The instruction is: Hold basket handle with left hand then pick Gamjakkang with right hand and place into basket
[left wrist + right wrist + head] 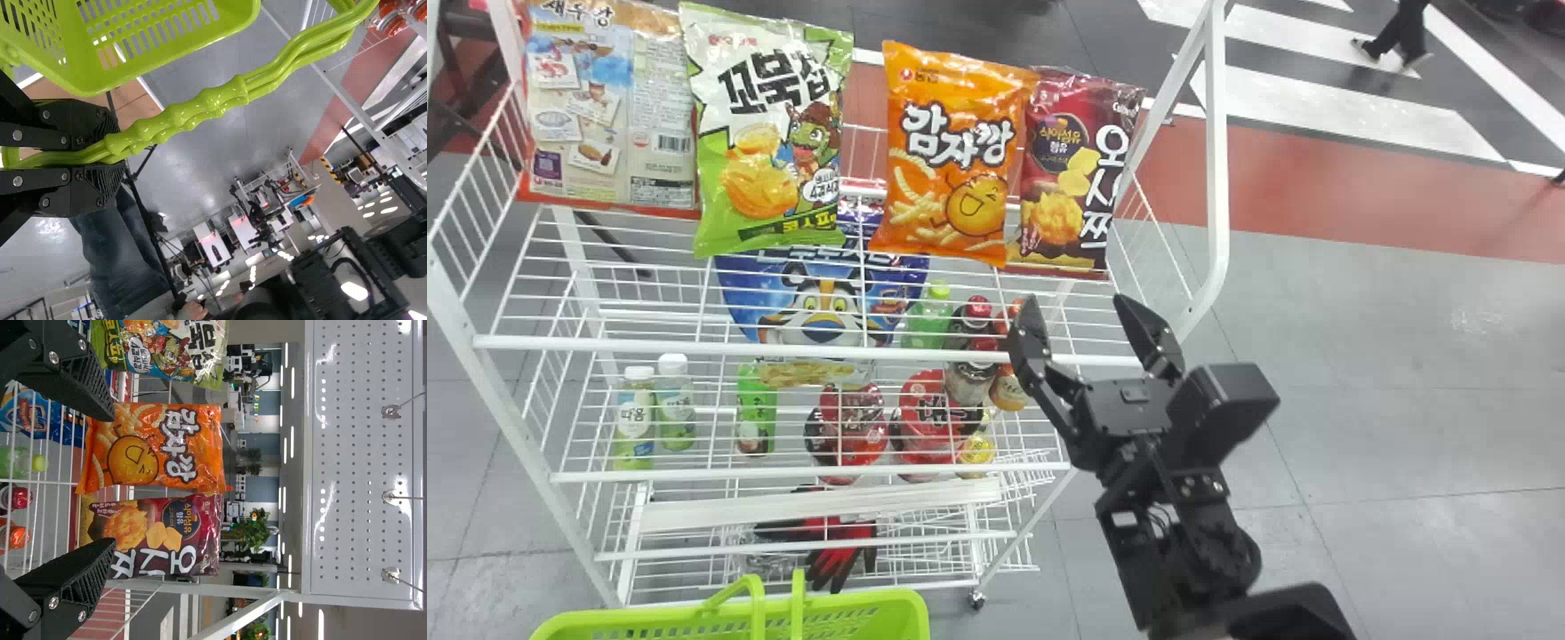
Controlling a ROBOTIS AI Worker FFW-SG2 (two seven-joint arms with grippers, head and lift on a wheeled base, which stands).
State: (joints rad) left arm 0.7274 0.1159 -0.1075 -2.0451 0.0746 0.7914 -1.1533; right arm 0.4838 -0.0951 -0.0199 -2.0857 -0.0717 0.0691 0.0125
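Note:
In the head view my right gripper (pixel 1080 324) stands open at the rack's front right, nearer the camera than the orange Gamjakkang bag (pixel 951 156), which is upright on the top shelf. In the right wrist view the open right gripper (pixel 110 470) has nothing between its fingers; the Gamjakkang bag (pixel 157 448) and the dark red bag beside it are beyond. The green basket (pixel 907 613) is at the bottom left of the head view. In the left wrist view my left gripper (pixel 87 157) is shut on the basket handle (pixel 207 103), with the basket (pixel 160 63) alongside.
On the top shelf, a green bag (pixel 769 133) stands left of the Gamjakkang and a dark red bag (pixel 1076 169) close on its right. The rack's white front rail (pixel 694 347) and right-side frame (pixel 1218 178) border the shelf. Bottles and cups fill lower shelves.

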